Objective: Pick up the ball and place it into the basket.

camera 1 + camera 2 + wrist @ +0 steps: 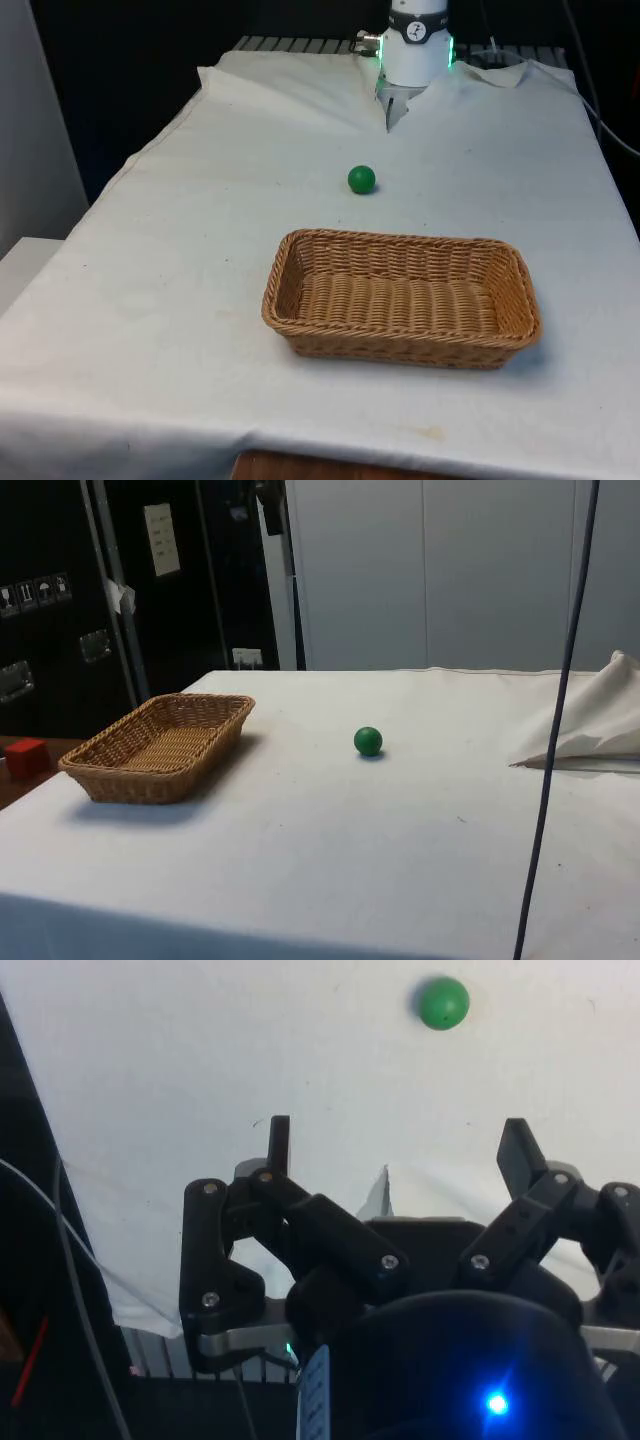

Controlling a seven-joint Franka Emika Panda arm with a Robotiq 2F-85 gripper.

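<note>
A small green ball (pixel 361 179) rests on the white cloth near the table's middle, also seen as the green ball (pixel 368 741) and the green ball (pixel 443 1003). A woven wicker basket (pixel 290 255) stands nearer the front edge, with nothing in it; in the side view the basket (pixel 100 770) is well apart from the ball. My gripper (pixel 400 1148) hangs high above the cloth, open, with nothing between its black fingers (pixel 279 1147). The ball lies well beyond the fingertips, a little off to one side.
The cloth is bunched into a fold (pixel 392 110) at the robot's base, seen as a raised fold (pixel 590 730) in the side view. A dark cable (pixel 555 720) hangs across the side view. A red block (pixel 25 757) sits off the table beyond the basket.
</note>
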